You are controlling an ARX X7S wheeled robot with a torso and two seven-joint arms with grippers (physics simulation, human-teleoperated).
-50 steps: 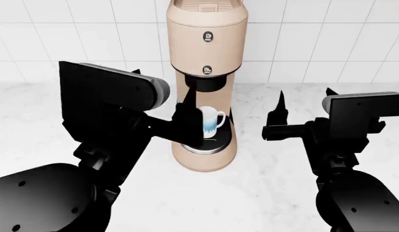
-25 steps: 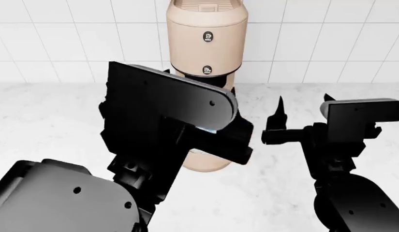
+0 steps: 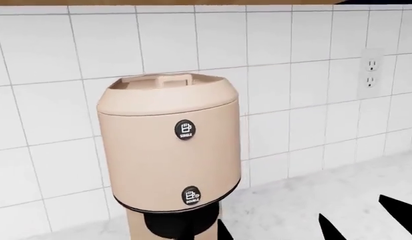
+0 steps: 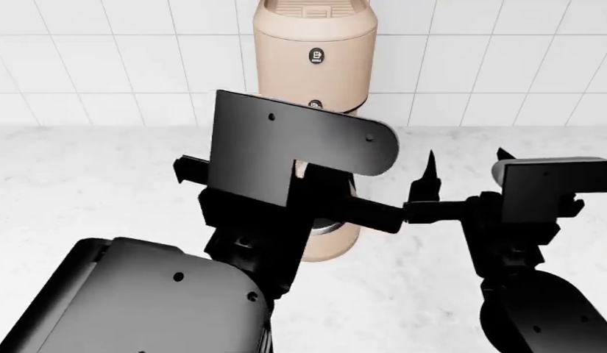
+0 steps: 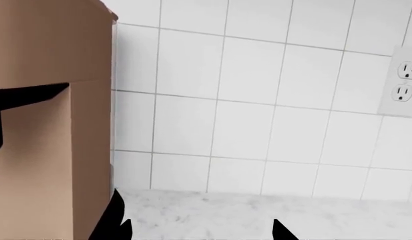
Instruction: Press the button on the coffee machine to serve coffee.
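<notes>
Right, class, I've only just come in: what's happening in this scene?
A two-armed robot faces a tall beige cylindrical coffee machine on a white marble counter against a white tiled wall. Its left arm is raised in front of the machine, and that arm's camera looks at the two small round black buttons, "single" above "double". Neither is touched yet. The right gripper waits beside the machine, jaws apart.

Left arm (image 4: pixel 283 162) before coffee machine (image 4: pixel 318 44)

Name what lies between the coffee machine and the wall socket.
Only bare white wall tiles lie between the coffee machine and the wall socket, as the left wrist view shows.
</notes>
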